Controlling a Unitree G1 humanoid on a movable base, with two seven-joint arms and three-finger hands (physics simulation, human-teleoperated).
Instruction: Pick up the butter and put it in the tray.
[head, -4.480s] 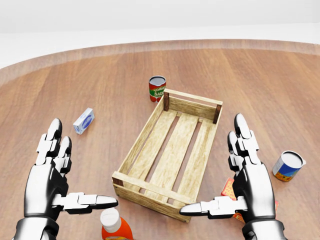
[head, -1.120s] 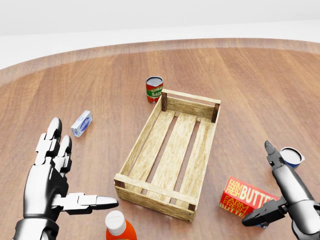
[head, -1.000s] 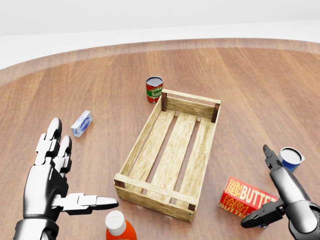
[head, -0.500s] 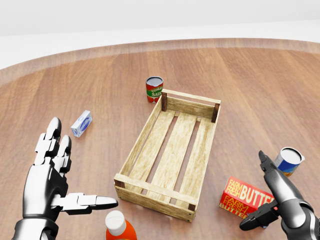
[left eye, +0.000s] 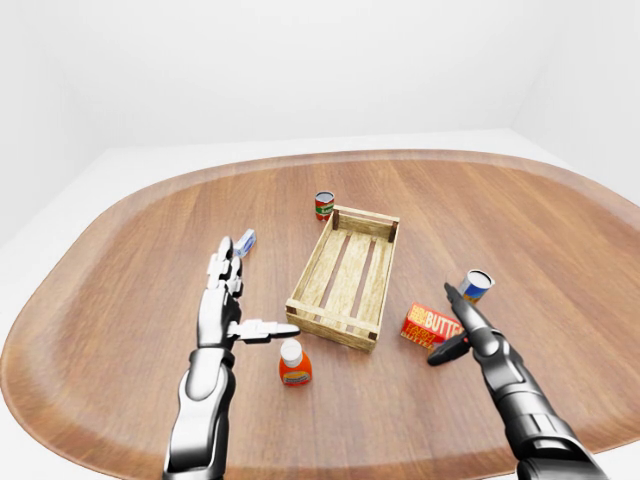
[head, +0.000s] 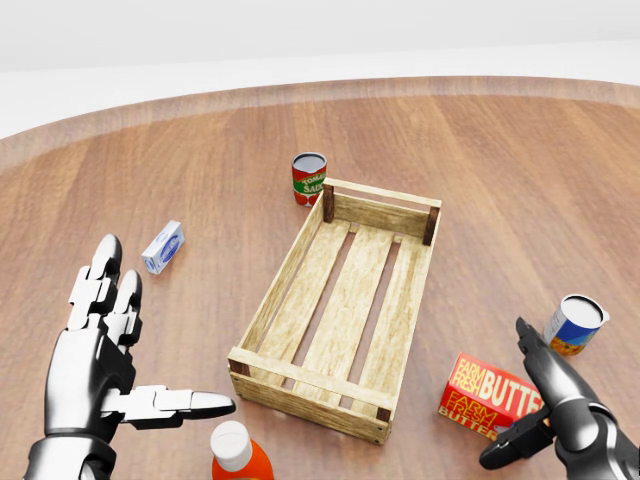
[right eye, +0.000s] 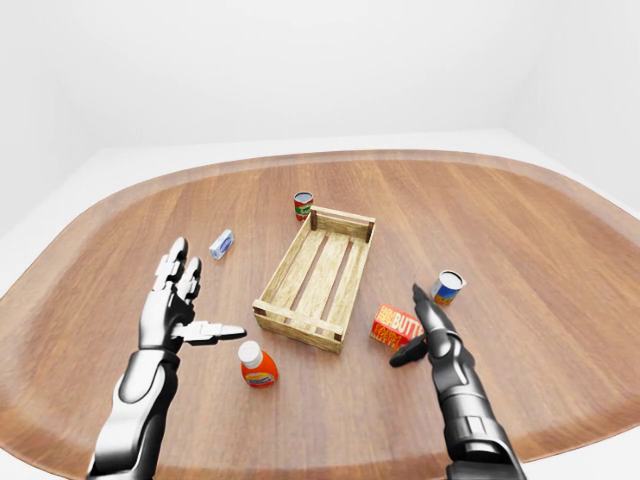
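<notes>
Two shiny robot hands reach out over a big round wooden surface (head: 520, 160). The butter (head: 492, 396) is a red box with "FARM FRESH BUTTER" in big letters, and it lies on the surface just to the right of the wooden tray (head: 345, 310), near the tray's bottom corner in the head view. The right hand (head: 545, 412) is low by the butter's right side with its fingers together, not holding it. The left hand (head: 110, 360) is up in the air, wide open, thumb pointing to the right. A red can (head: 310, 178) standing at the top end of the tray says "TOMATO". A blue and yellow can (head: 575, 326), a small blue and white box (head: 164, 246) and an orange bottle (head: 236, 452) have writing too small to read.
</notes>
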